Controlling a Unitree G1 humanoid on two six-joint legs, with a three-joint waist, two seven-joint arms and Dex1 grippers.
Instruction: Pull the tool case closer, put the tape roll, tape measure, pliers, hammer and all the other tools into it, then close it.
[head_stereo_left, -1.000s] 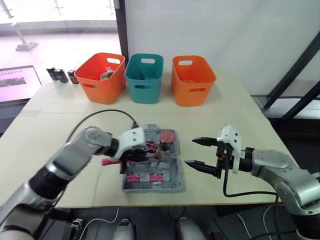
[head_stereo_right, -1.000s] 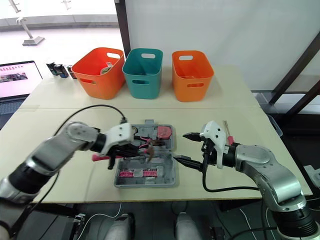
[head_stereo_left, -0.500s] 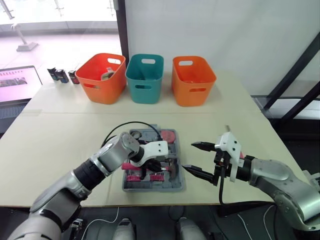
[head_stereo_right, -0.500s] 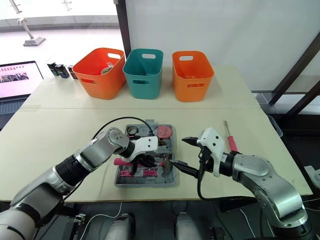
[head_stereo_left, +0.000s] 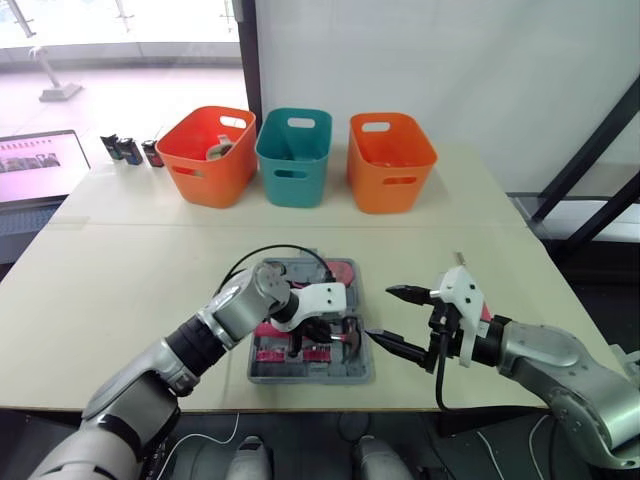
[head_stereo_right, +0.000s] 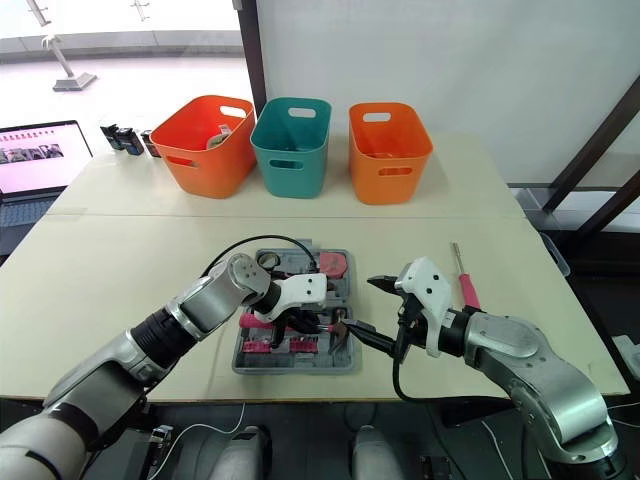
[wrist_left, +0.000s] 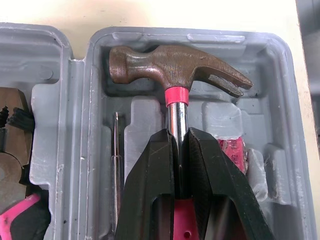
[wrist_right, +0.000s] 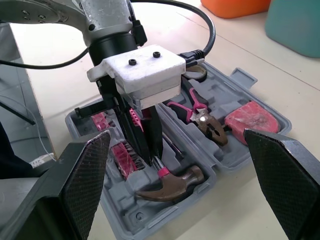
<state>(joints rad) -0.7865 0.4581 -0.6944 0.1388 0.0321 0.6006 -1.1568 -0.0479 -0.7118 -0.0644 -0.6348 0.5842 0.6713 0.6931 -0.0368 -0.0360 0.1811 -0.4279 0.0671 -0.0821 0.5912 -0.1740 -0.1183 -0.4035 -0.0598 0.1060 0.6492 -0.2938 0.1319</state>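
Note:
The grey tool case (head_stereo_left: 300, 373) lies open near the table's front edge. My left gripper (wrist_left: 181, 137) is shut on the steel shaft of the hammer (wrist_left: 170, 67), just behind its pink collar. The brown head rests in a moulded slot at the case's near right corner (wrist_right: 170, 184). Pliers (wrist_right: 202, 117) with pink handles and a red tape measure (wrist_right: 250, 117) lie in the far half. My right gripper (head_stereo_left: 380, 313) stands open just right of the case, holding nothing. A red-handled screwdriver (head_stereo_right: 463, 283) lies on the table beyond it.
Two orange bins (head_stereo_left: 203, 152) (head_stereo_left: 391, 158) and a teal bin (head_stereo_left: 292, 153) stand in a row at the back. A laptop (head_stereo_left: 35, 165) and small dark items (head_stereo_left: 130, 150) sit at the far left. The table's front edge is close below the case.
My left gripper has carried the hammer rightward from the case's left side and lowered it into the near half. The right gripper has drifted slightly toward the case and stays open.

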